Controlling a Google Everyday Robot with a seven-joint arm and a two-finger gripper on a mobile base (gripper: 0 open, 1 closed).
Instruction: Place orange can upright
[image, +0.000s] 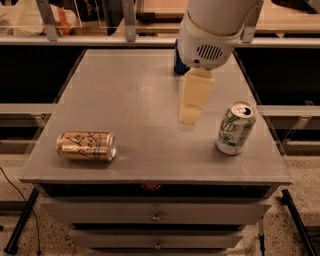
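Observation:
The orange can (86, 145) lies on its side near the front left corner of the grey table (130, 90), its silver end facing right. My gripper (190, 116) hangs over the middle of the table, well to the right of the can and above the surface. It holds nothing that I can see. The white arm housing (210, 30) covers part of the top of the view, right of centre.
A white-and-green can (235, 128) stands upright at the front right. A blue can (178, 64) stands at the back, mostly hidden behind the arm. Drawers (155, 215) sit under the table front. Shelving runs along the back.

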